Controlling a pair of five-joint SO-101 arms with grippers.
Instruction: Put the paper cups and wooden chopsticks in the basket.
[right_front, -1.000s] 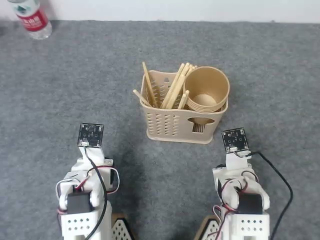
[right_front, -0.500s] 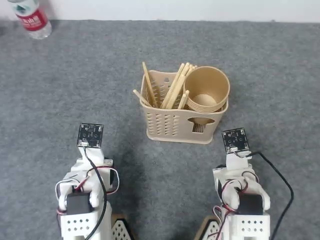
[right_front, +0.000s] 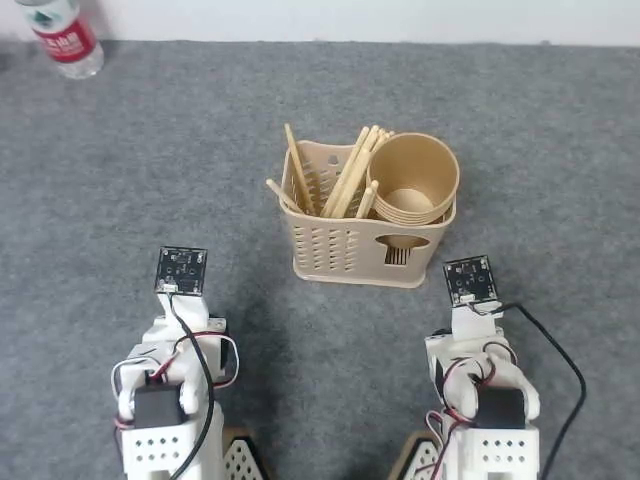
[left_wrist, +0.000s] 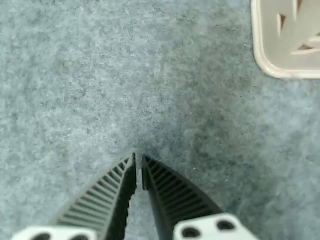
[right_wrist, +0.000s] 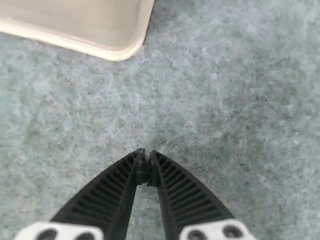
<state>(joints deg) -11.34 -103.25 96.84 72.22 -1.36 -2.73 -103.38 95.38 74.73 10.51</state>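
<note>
A beige slotted basket (right_front: 350, 252) stands mid-table. Stacked paper cups (right_front: 413, 178) sit in its right half and several wooden chopsticks (right_front: 345, 175) lean in its left half. Both arms are drawn back at the near edge. My left gripper (left_wrist: 138, 161) is shut over bare grey carpet, with a corner of the basket (left_wrist: 280, 55) off to one side. My right gripper (right_wrist: 146, 153) is shut too, with nothing in it, just short of the basket's base (right_wrist: 85, 27).
A plastic water bottle (right_front: 62, 35) with a red label lies at the far left corner. Grey carpet (right_front: 150, 160) covers the whole table around the basket. A black cable (right_front: 560, 360) runs beside the right arm.
</note>
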